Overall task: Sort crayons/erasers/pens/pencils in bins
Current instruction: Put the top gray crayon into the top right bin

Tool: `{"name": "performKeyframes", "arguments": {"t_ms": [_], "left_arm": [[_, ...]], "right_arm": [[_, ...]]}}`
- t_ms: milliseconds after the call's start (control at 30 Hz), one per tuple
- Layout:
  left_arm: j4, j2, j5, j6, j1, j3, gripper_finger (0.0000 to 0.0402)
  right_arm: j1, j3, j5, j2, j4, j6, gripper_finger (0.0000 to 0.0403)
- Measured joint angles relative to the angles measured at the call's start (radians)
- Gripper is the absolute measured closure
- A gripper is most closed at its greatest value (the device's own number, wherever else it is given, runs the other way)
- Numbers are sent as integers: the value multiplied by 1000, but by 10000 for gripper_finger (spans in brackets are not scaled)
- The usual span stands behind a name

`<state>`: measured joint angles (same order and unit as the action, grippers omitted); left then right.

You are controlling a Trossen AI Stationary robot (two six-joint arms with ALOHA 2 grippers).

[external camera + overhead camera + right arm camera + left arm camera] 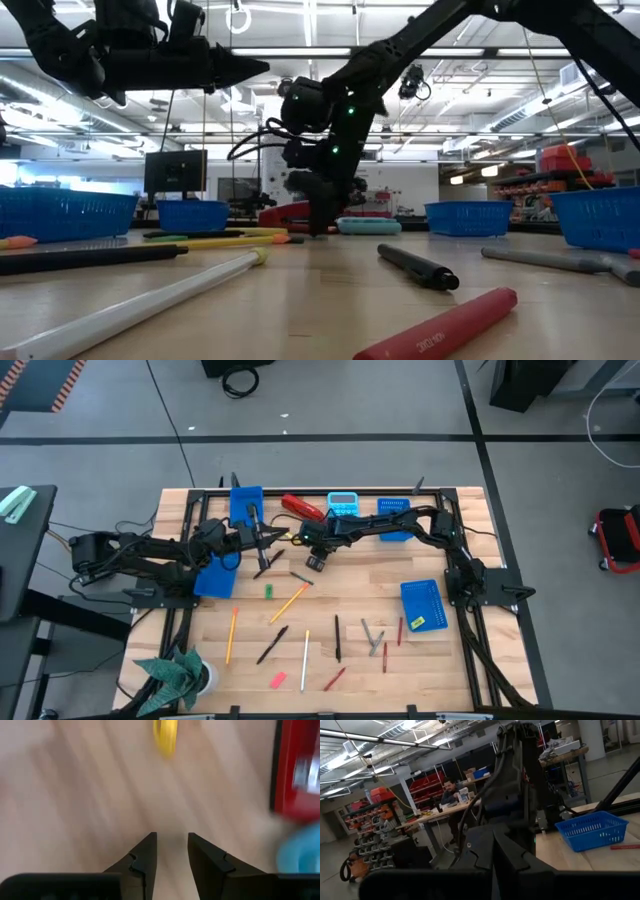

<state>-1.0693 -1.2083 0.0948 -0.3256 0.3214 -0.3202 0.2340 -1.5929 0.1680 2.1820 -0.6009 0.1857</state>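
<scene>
Right gripper (pixel 171 851) hovering over bare table (pixel 400 565) near red stapler (pixel 302 508), jaws spread, holding nothing. Left gripper (pixel 266 540) raised, jaws pressed together. Pencils (pixel 288 603), pens (pixel 337 638), crayons (pixel 373 637) lying loose near-centre; bins (pixel 423 606) standing around.

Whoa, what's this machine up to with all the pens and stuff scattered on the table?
Two robot arms are sorting stationery into blue bins. Right now neither seems to hold anything: the left gripper is shut and raised near the far-left bin, while the right gripper points down at bare wood with its fingers apart, near the red stapler. Most pencils, pens, crayons and a pink eraser still lie loose on the table.
</scene>
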Motion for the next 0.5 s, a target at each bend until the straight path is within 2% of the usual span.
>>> {"name": "performKeyframes", "arguments": {"t_ms": [133, 267, 500], "left_arm": [[6, 0, 0, 0, 0, 0, 378], [11, 0, 0, 0, 0, 0, 384], [3, 0, 0, 0, 2, 0, 387]], "right_arm": [[5, 0, -21, -27, -209, 56, 287], [3, 4, -103, -36, -351, 108, 287], [-64, 5, -271, -38, -476, 239, 287]]}}
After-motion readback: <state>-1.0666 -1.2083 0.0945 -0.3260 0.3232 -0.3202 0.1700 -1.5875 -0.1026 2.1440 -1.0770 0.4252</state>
